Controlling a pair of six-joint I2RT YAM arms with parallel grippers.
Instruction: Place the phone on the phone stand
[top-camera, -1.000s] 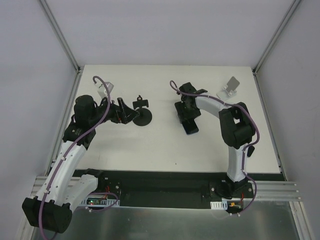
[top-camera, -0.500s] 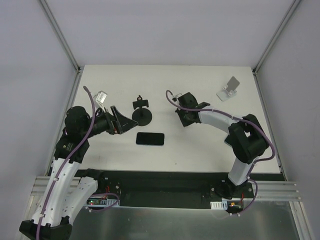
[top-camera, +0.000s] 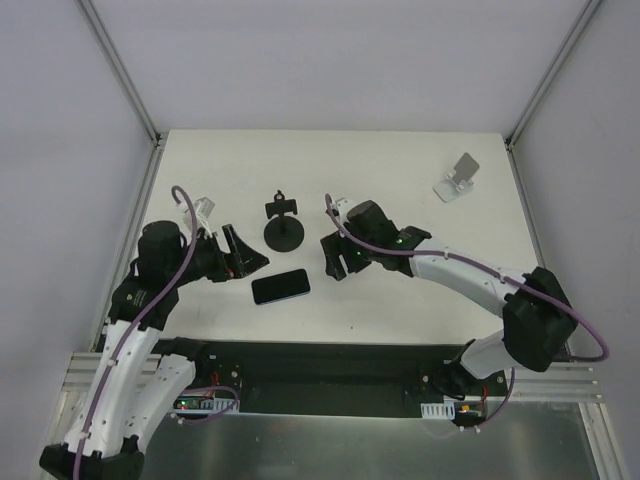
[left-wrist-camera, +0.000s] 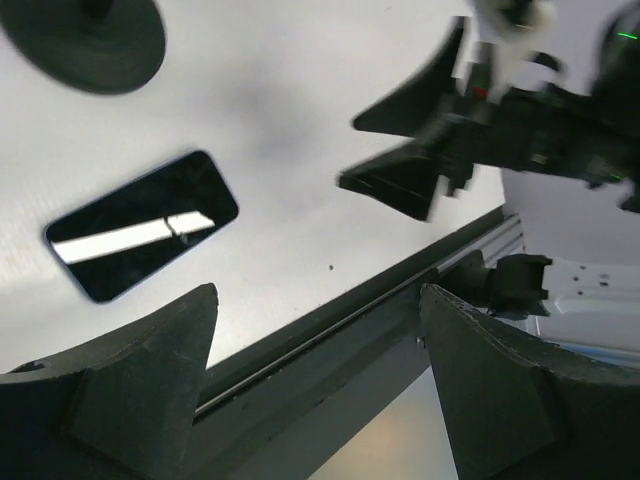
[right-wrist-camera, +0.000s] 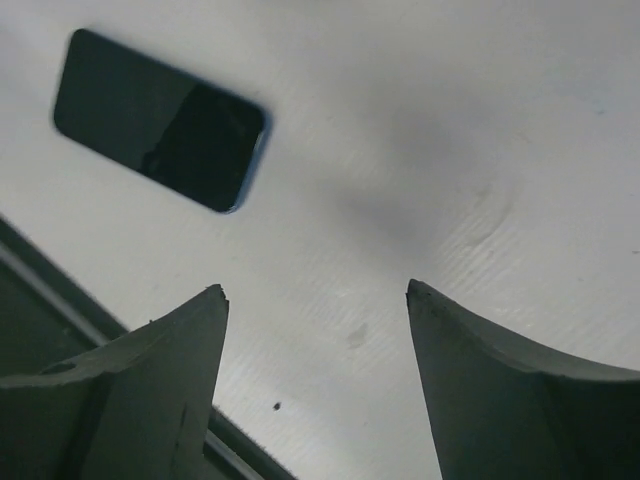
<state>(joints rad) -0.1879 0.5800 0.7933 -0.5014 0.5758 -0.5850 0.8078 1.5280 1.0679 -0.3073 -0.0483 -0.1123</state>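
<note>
The phone (top-camera: 280, 286) lies flat and slightly tilted on the white table, just in front of the phone stand (top-camera: 284, 231), whose clamp arm stands upright on the round base. My left gripper (top-camera: 250, 257) is open and empty, just left of the phone. My right gripper (top-camera: 331, 259) is open and empty, just right of it. The left wrist view shows the phone (left-wrist-camera: 140, 225), the stand's base (left-wrist-camera: 95, 40), the right gripper (left-wrist-camera: 420, 160) and my open left gripper (left-wrist-camera: 315, 290). The right wrist view shows the phone (right-wrist-camera: 160, 120) above my open right gripper (right-wrist-camera: 315, 290).
A small silver folded-metal stand (top-camera: 457, 178) sits at the back right. Grey enclosure walls with metal posts surround the table. A black rail (top-camera: 340, 355) runs along the near edge by the arm bases.
The phone, under the right gripper a second ago, now lies free on the table and has shifted left and tilted. The right gripper moved left and nearer; the left gripper dropped beside the phone.
</note>
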